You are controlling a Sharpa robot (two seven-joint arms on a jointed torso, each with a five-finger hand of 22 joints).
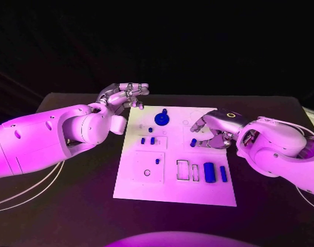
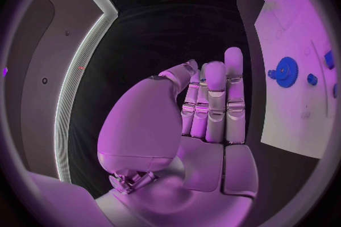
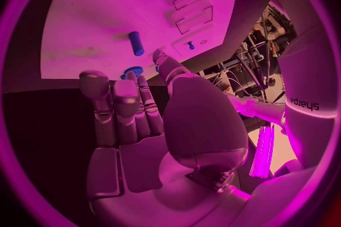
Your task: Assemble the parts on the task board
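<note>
The white task board lies in the middle of the table. On it are a blue gear, five small blue pegs, a blue cylinder and a thin blue bar. My left hand hovers at the board's far left corner. In the left wrist view its fingers are straight, the palm is bare, and the gear lies off to the side. My right hand is over the board's right half. Its fingertips and thumb hover above a small blue part, also visible as the blue part. They do not pinch it.
Black tabletop surrounds the board. Empty rectangular slots sit beside the cylinder, and a raised plate with holes sits at the board's near left. Cables trail under my left arm.
</note>
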